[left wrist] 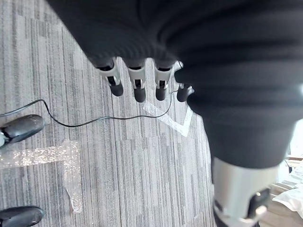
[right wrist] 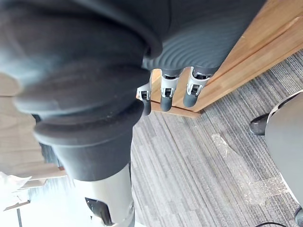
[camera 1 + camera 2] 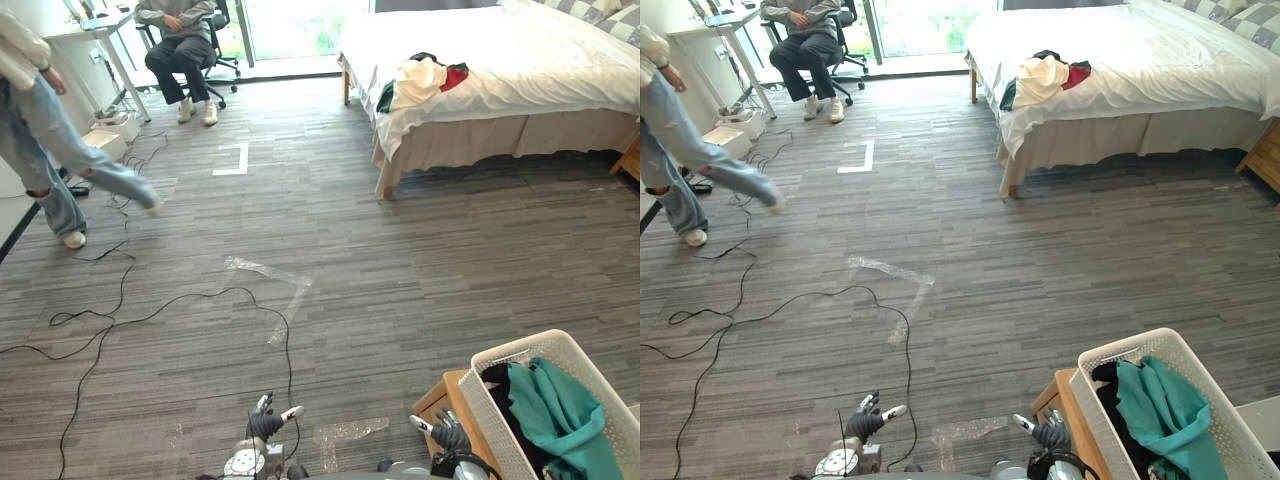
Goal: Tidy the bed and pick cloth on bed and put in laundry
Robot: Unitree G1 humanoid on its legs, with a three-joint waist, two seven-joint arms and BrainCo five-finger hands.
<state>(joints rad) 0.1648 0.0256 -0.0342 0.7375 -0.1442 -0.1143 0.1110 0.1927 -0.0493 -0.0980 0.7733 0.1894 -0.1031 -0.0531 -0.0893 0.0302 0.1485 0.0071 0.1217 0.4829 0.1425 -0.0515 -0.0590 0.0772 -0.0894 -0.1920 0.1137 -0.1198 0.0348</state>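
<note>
A pile of clothes (image 3: 420,80), cream, red and dark green, lies on the near corner of the white bed (image 3: 540,50) at the far right. A white laundry basket (image 3: 590,375) stands at the lower right on a low wooden stand (image 3: 440,400), with teal cloth (image 3: 555,410) and black cloth in it. My left hand (image 3: 265,422) hangs low over the carpet, open and empty, its fingers (image 1: 138,82) straight. My right hand (image 3: 447,432) hangs beside the wooden stand (image 2: 246,56), also open and empty, far from the bed.
A person (image 3: 50,140) walks at the left and another person (image 3: 180,45) sits on an office chair at the back. Black cables (image 3: 130,320) trail over the carpet. White tape (image 3: 235,160) and clear tape (image 3: 285,285) mark the floor. A desk (image 3: 95,35) stands at the far left.
</note>
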